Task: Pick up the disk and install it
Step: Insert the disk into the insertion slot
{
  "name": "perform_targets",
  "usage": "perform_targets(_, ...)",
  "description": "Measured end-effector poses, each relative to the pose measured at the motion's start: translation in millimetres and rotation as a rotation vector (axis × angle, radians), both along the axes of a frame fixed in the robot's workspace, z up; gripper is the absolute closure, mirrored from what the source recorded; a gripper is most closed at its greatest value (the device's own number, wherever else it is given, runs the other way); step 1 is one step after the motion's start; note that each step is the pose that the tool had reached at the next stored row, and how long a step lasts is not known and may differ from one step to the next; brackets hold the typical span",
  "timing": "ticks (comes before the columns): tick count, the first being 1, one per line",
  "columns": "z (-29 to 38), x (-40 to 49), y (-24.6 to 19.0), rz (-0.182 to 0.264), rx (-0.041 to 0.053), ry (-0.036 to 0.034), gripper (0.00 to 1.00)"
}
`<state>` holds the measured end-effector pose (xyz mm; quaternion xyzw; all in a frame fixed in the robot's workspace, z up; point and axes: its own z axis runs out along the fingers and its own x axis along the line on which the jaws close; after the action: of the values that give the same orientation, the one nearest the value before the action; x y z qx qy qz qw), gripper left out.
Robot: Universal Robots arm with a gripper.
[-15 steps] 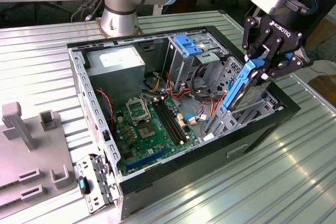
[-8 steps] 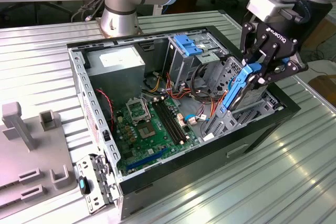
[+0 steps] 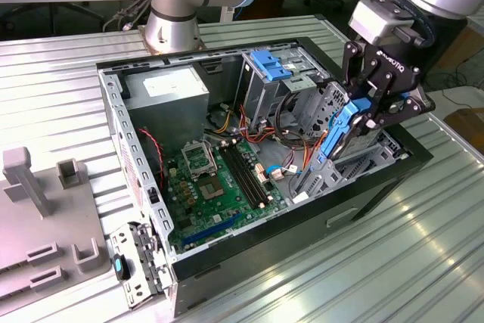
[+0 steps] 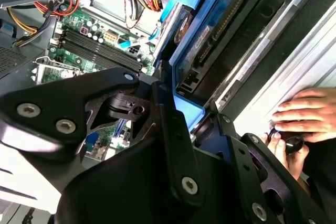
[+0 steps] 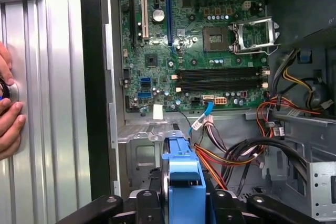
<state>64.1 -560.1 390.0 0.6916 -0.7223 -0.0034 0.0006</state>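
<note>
bright blue plastic is seen framing a dark grey metal slab: the disk [image 3: 342, 128], flat and rectangular, held on edge and tilted. it is clamped between the black fingers of the gripper [image 3: 354, 122], closed on it from either side, over the drive cage at the exterior view's right end of the open computer case [image 3: 110, 111]. whether the cage is touched cannot be told.

in the exterior view the whole case is laid out on the ribbed metal table [image 3: 53, 88]. the green motherboard [image 3: 219, 179] is on its floor, a silver box [image 3: 170, 90] with a white label sits at the far side, and a light-blue bracket [image 3: 268, 62] is near it.

in the second wrist view the slab's dark face and blue rim are shown close up. in the first wrist view the disk is seen edge-on, as a narrow blue strip between the fingers, with coloured cables and the motherboard beyond.

in both wrist views a person's hand [image 4: 304, 114] is seen holding a small black object beside the case.
</note>
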Motion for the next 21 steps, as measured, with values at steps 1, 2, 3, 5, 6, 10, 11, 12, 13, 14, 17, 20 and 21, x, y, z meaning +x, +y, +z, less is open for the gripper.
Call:
perform_targets(1,-2.2,0.1,0.0,0.0,0.0004,0.0014,0.63)
perform_targets(2,-4.0,0.2,-0.1,-0.001,0.0006,0.0023,0.63)
perform_targets(3,-5.4,0.5,-0.2,-0.001,0.0007,0.0031,0.63)
perform_targets(5,-8.9,1.4,-1.6,-0.002,0.0007,0.0037,0.63)
perform_targets(6,-10.7,2.1,-2.3,-0.002,0.0005,0.0041,0.63)
perform_targets(10,-14.1,3.5,-3.4,-0.003,0.0005,0.0046,0.63)
perform_targets(11,-14.8,3.7,-3.5,-0.003,0.0006,0.0047,0.63)
perform_targets(12,-15.6,3.9,-3.7,-0.003,0.0005,0.0048,0.63)
perform_targets(13,-16.5,4.1,-3.9,-0.003,0.0005,0.0049,0.63)
perform_targets(14,-17.8,4.4,-4.3,-0.003,0.0006,0.0049,0.63)
perform_targets(17,-21.0,5.0,-5.0,-0.003,0.0006,0.005,0.63)
perform_targets(20,-27.3,6.0,-6.1,-0.004,0.0006,0.0053,0.63)
perform_targets(21,-28.9,6.2,-6.4,-0.004,0.0004,0.0053,0.63)
